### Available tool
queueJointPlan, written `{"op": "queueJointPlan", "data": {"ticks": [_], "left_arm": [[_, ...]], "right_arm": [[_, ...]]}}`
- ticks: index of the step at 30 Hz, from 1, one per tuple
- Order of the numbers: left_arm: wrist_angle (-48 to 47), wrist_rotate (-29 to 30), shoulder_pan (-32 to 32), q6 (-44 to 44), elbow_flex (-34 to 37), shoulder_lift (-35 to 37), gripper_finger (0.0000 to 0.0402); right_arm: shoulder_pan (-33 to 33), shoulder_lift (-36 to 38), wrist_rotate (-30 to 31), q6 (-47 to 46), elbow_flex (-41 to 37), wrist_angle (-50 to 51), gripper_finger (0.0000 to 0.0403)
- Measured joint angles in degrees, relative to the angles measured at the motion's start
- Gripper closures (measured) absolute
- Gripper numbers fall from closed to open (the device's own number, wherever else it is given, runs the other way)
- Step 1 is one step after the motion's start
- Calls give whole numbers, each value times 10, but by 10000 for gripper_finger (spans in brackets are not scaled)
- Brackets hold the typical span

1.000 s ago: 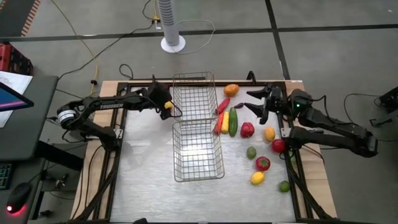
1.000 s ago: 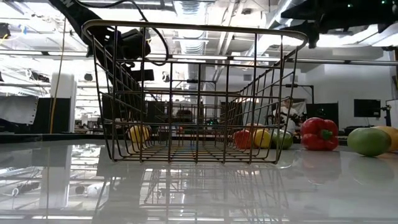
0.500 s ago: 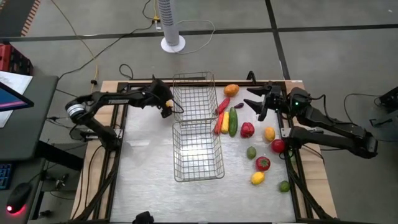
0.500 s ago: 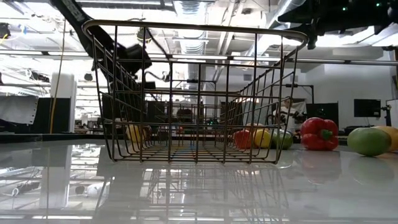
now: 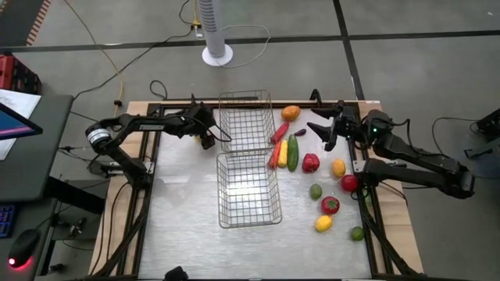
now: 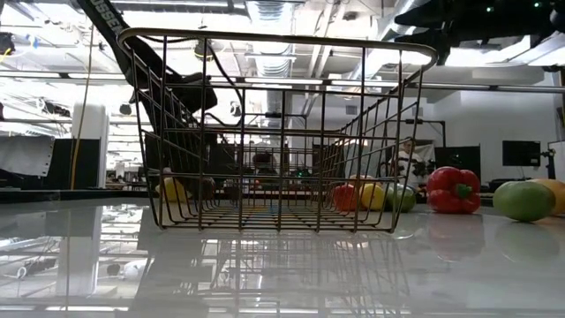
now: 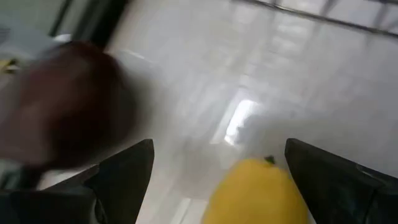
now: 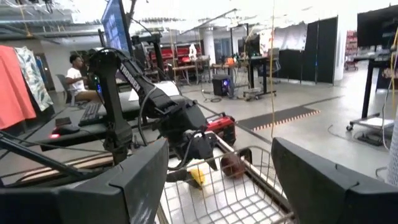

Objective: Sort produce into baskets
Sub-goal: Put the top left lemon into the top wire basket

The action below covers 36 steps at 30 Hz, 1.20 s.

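Note:
My left gripper (image 5: pixel 205 137) is open and low over the table, just left of the far wire basket (image 5: pixel 244 117). A yellow lemon (image 7: pixel 258 190) lies on the table between its fingers, nearer one finger. A dark red round piece (image 8: pixel 231 165) lies beside it. My right gripper (image 5: pixel 323 131) is open and empty in the air at the far right, above the loose produce. The near basket (image 5: pixel 248 187) is empty. A cucumber (image 5: pixel 292 153), a red pepper (image 5: pixel 311 162) and an orange (image 5: pixel 291 112) lie right of the baskets. My left gripper points down at a slant, with its fingers (image 7: pixel 124 171) on either side of the lemon (image 7: pixel 249 186), which rests on the table. I cannot tell whether a finger touches it.
More produce lies on the table's right part: a lemon (image 5: pixel 338 167), tomatoes (image 5: pixel 330 204), limes (image 5: pixel 316 190) and another lemon (image 5: pixel 323 223). The two baskets stand end to end in the middle. A bare stretch of table (image 5: pixel 180 195) lies left of the near basket.
My left gripper has come down toward the table beside the far basket. The lemon under it has shifted a little toward the table's left edge, staying on the table.

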<state>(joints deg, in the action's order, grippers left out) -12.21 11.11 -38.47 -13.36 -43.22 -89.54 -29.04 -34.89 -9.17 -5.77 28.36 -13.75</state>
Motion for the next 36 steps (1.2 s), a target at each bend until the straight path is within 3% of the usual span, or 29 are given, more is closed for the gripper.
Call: {"op": "queueJointPlan", "data": {"ticks": [4, 9, 16, 26, 30, 36], "left_arm": [[-34, 12, 6, 31, 0, 31, 51], [-94, -14, 6, 50, 0, 48, 51], [-75, -2, 6, 55, 15, 48, 52], [-58, 42, 6, 39, 52, 48, 57], [-37, 43, 6, 31, 52, 48, 100], [-27, 44, 6, 42, 52, 48, 228]], "right_arm": [[0, 0, 0, 4, 0, -22, 92], [0, 0, -4, 17, 19, -19, 92], [14, -1, -54, 18, 38, -19, 92], [25, -1, -57, 43, 38, -29, 92], [23, -1, -57, 43, 38, -32, 92], [23, -1, -57, 43, 38, -30, 92]]}}
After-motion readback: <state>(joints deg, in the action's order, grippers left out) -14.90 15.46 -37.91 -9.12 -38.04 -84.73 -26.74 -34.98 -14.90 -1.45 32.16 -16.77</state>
